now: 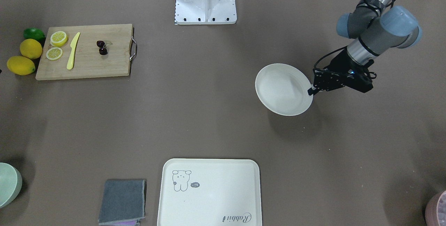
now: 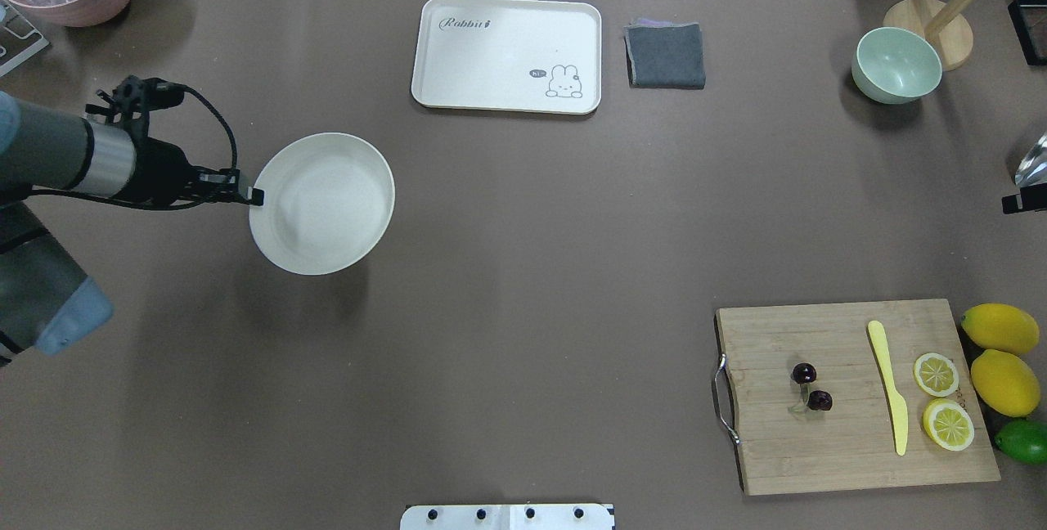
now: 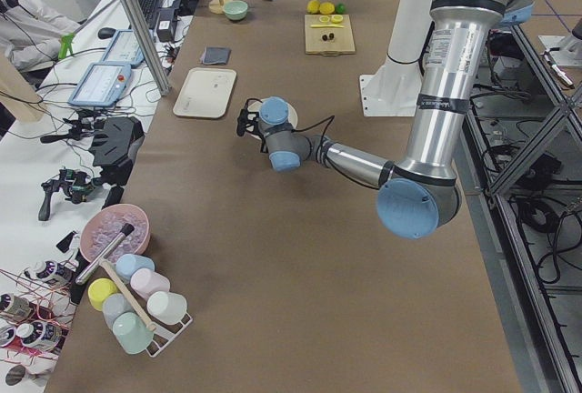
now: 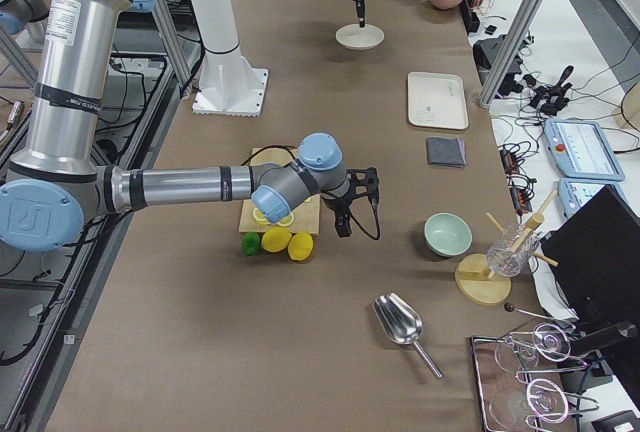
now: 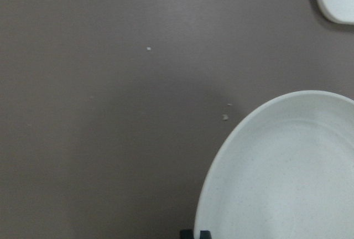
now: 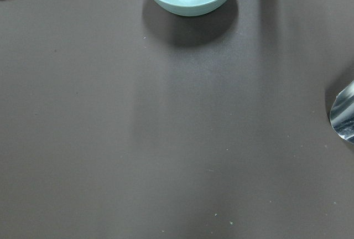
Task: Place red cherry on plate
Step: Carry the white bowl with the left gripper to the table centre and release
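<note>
The red cherry [image 2: 810, 387] lies on the wooden board [image 2: 851, 448], well apart from the plate [image 2: 327, 211]. The left gripper [image 2: 255, 197] is closed on the plate's rim at one edge only, so the plate may tilt or slip out. The right gripper [image 4: 345, 220] hangs near the board; it is open. Its pinch may push the small, glossy cherries aside.

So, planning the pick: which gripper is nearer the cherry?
Right. The right gripper hovers just off the board holding the cherry; the left gripper is far across the table, gripping the plate by its rim.
</note>
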Controlling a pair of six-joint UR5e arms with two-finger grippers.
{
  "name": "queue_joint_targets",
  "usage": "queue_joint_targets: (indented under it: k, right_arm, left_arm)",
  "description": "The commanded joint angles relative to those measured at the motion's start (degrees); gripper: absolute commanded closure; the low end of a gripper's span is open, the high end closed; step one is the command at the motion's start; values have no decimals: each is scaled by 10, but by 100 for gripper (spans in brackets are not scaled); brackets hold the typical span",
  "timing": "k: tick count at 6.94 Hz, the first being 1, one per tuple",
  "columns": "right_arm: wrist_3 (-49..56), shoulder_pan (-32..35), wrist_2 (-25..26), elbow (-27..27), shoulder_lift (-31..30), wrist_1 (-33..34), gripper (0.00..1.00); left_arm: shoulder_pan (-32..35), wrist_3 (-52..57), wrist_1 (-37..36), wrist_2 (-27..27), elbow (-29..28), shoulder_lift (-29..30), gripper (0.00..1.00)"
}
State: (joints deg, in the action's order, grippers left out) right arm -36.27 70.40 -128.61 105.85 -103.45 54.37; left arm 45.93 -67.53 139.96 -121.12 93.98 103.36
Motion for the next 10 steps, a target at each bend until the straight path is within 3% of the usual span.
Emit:
queue_joint_targets:
  k: [1, 2, 3, 6, 7, 8, 9, 10]
  right_arm:
    - [-5, 0, -2, 4, 0, 0, 1]
    - [-5, 0, -2, 4, 0, 0, 1]
    - [-5, 0, -2, 4, 0, 0, 1]
    - [-10, 0, -4, 8, 0, 0, 1]
    - [-15, -2, -5, 9, 0, 0, 1]
    - [-40, -10, -6, 21, 1, 1, 1]
    - [-96, -43, 3, 40, 1, 2, 1]
    - [-140, -72, 17, 61, -1, 4, 1]
  left_arm:
    - [-93, -32, -193, 96, 47, 101, 100]
    - [-145, -59, -222, 147, 35, 138, 100]
    - [-160, -65, -234, 165, 16, 167, 100]
    - [-194, -74, -233, 200, 3, 174, 100]
    - [-193, -71, -233, 202, 3, 171, 9]
    - [-191, -72, -233, 218, 15, 168, 2]
    - [-176, -69, -238, 216, 33, 165, 2]
    - [-141, -60, -290, 193, 75, 150, 2]
